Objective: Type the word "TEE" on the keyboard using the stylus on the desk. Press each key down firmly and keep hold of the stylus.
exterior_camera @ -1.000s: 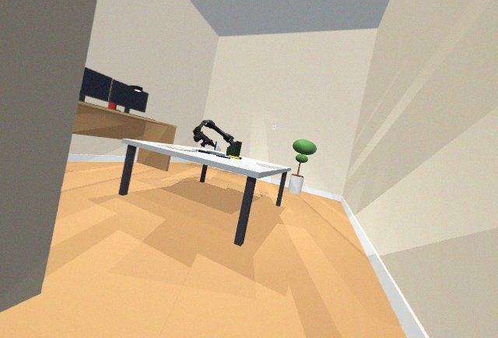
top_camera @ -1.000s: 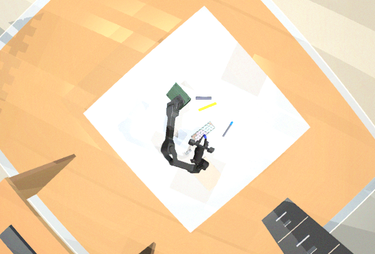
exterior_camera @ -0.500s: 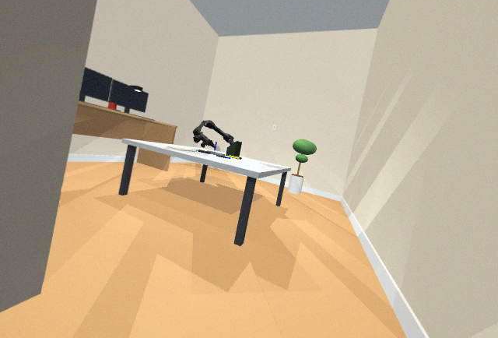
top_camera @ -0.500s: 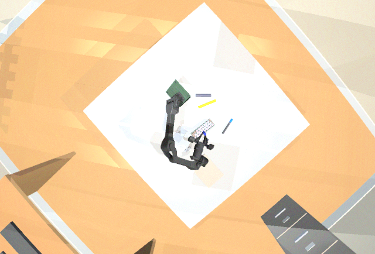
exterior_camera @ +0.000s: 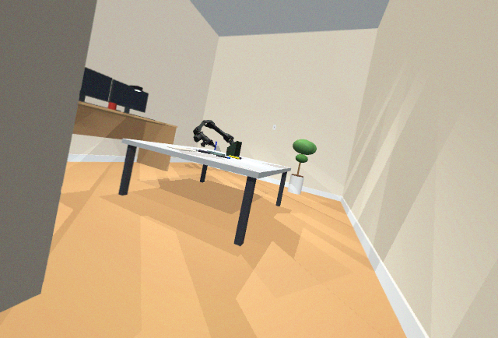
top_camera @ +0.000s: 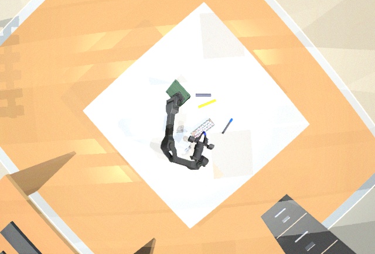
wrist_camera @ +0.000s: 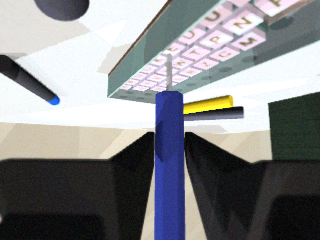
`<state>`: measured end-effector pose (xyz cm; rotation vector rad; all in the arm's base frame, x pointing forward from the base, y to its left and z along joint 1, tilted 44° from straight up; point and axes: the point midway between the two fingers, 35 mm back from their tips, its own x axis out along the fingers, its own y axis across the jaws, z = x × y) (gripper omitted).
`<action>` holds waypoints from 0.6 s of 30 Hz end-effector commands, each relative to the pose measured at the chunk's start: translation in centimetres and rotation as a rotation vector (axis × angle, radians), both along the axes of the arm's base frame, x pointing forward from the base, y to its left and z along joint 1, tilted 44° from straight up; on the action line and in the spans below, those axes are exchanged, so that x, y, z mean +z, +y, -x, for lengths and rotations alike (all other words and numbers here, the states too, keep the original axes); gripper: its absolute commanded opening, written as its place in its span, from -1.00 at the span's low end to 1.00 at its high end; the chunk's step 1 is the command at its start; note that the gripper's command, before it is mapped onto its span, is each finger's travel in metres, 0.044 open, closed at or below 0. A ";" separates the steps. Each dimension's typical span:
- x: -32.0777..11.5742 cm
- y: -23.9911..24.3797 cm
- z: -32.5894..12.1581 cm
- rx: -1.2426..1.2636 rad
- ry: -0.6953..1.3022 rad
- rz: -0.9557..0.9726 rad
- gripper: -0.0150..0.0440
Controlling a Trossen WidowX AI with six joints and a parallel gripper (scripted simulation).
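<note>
My gripper [top_camera: 205, 138] [wrist_camera: 169, 138] is shut on the blue stylus [top_camera: 204, 133] [exterior_camera: 215, 145] [wrist_camera: 169, 175]. The stylus stands between the fingers in the wrist view, its thin grey tip pointing away from me at the keyboard [top_camera: 206, 124] [wrist_camera: 218, 39]. The keyboard has pale pink keys on a grey-green body and lies slanted on the white table. In the wrist view the tip's end shows just below the letter E, close to the W and T keys. I cannot tell whether the tip touches a key.
A dark pen with a blue end [top_camera: 227, 126] [wrist_camera: 30, 82] lies beside the keyboard. A yellow stick [top_camera: 207, 103] [wrist_camera: 210, 104] and a dark stick [top_camera: 203, 95] [wrist_camera: 217, 114] lie beyond it. A dark green block [top_camera: 174, 89] [exterior_camera: 233, 149] [wrist_camera: 296, 130] stands by the arm's base.
</note>
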<state>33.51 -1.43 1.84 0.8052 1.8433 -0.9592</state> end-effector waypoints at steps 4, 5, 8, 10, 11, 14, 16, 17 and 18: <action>2.2 2.0 0.6 -0.004 0.001 0.000 -0.22; 2.2 2.0 0.6 -0.004 0.001 0.000 -0.22; 2.1 2.0 0.4 0.011 -0.009 -0.001 -0.21; 2.1 2.0 0.4 0.011 -0.009 -0.001 -0.22; 2.1 2.0 0.4 0.011 -0.009 -0.001 -0.22; 2.1 2.0 0.4 0.011 -0.009 -0.001 -0.22; 2.1 2.0 0.4 0.011 -0.009 -0.001 -0.22; 2.1 2.0 0.4 0.011 -0.009 -0.001 -0.22; 2.1 2.0 0.4 0.011 -0.009 -0.001 -0.22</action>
